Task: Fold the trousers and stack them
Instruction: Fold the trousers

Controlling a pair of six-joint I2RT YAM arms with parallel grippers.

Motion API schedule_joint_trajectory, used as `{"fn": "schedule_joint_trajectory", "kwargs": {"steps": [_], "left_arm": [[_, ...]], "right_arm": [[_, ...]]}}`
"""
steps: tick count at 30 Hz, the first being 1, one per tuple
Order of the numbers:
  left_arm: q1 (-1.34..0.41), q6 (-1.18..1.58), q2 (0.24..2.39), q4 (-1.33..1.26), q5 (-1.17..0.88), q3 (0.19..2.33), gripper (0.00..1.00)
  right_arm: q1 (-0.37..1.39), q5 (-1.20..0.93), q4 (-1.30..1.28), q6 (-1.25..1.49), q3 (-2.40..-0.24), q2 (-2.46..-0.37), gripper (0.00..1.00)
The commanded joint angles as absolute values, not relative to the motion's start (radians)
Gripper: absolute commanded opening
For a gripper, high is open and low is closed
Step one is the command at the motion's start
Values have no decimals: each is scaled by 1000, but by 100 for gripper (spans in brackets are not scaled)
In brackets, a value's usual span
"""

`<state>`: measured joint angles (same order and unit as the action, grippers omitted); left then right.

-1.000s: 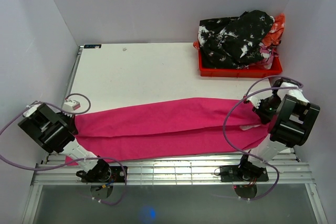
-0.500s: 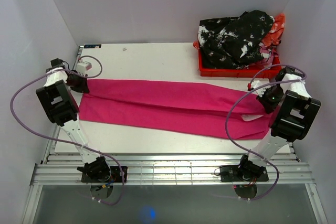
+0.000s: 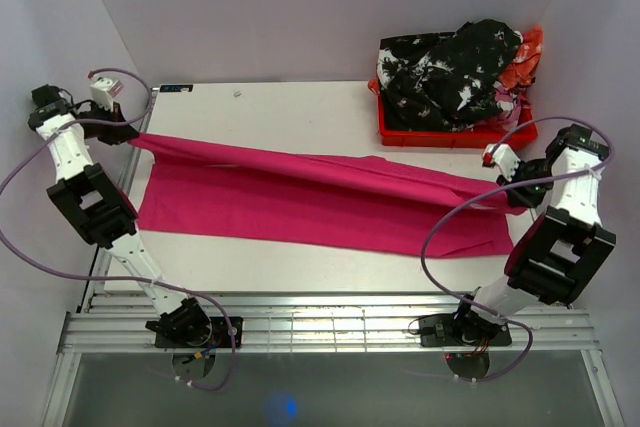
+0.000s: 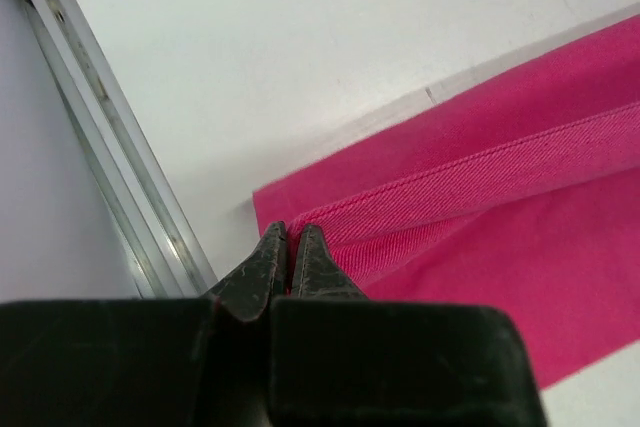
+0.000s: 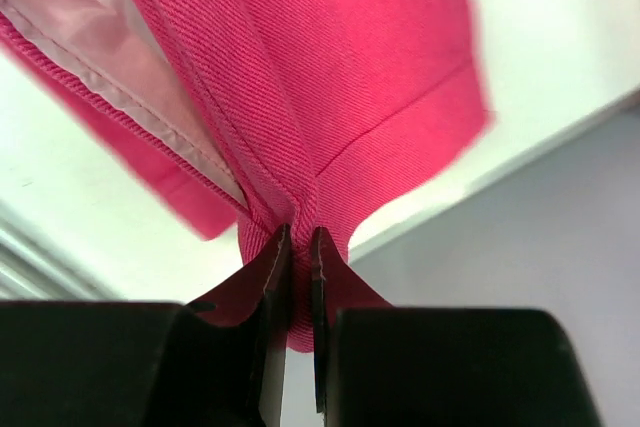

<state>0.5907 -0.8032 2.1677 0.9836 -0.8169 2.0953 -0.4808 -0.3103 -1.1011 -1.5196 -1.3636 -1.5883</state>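
Observation:
The magenta-pink trousers (image 3: 320,202) lie stretched left to right across the white table, folded lengthwise, with the far edge pulled taut. My left gripper (image 3: 128,134) is shut on the trousers' far left end, at the table's left edge; in the left wrist view the fingertips (image 4: 287,247) pinch the hem of the cloth (image 4: 480,197). My right gripper (image 3: 516,193) is shut on the far right end; the right wrist view shows the cloth (image 5: 330,77) bunched between the gripper (image 5: 297,247) and its pale lining (image 5: 110,57).
A red plastic crate (image 3: 455,133) holding black patterned and orange clothes (image 3: 455,72) stands at the back right of the table (image 3: 270,112). White walls close in left, right and behind. A metal rail (image 4: 110,157) runs along the table's left edge.
Both arms have swung outward and toward the back, carrying the trousers' ends. The cloth has moved from the front edge toward the table's middle and is now pulled longer and tauter.

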Motion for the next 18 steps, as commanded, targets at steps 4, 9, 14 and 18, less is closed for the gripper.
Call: {"fn": "schedule_joint_trajectory", "kwargs": {"steps": [4,9,14,18], "left_arm": [[785,-1093,2031,1049,-772,1811,0],[784,-1163,1951,858,-638,1449,0],[790,-1149,1983,747,-489,1322,0],[790,-1140,1987,764,-543,1357,0]], "right_arm": [[-546,-134,-1014,-1684,-1080,-1450,8],[-515,-55,-870,-1634,-950,-1485,8],[-511,-20,-839,-1592,-962,-1540,8],[-499,-29,-862,-1559,-989,-1566,8]]}}
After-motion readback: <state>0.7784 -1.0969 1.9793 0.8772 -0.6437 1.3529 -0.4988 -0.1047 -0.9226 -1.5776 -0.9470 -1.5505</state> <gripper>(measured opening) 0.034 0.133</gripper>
